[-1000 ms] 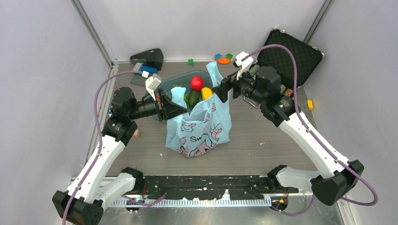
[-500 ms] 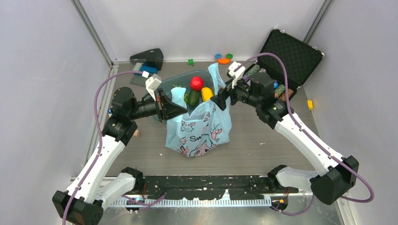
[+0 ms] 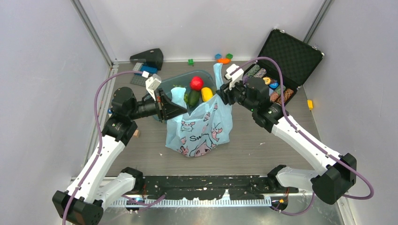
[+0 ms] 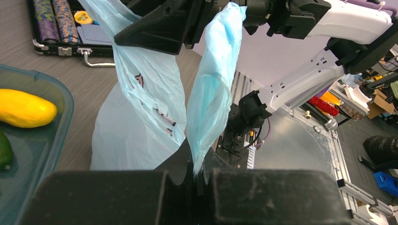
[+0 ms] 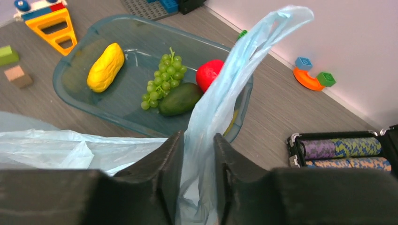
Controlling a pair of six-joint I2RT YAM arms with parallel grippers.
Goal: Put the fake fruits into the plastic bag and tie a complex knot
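Bag [image 3: 199,129] stands on the table [image 3: 263,136], just in front of the tub [image 3: 165,84]. Left gripper [image 4: 197,174] is clamped on one handle, fingers pressed together over the thin plastic. Right gripper [image 5: 197,161] is closing on the other handle, which rises upright between its fingers. The two handles are apart. Fruits lie in the tub: yellow fruit [image 5: 105,67], grapes [image 5: 163,79], green fruit [image 5: 180,98], apple [image 5: 210,74]. Open case [image 3: 291,54] sits at back right.
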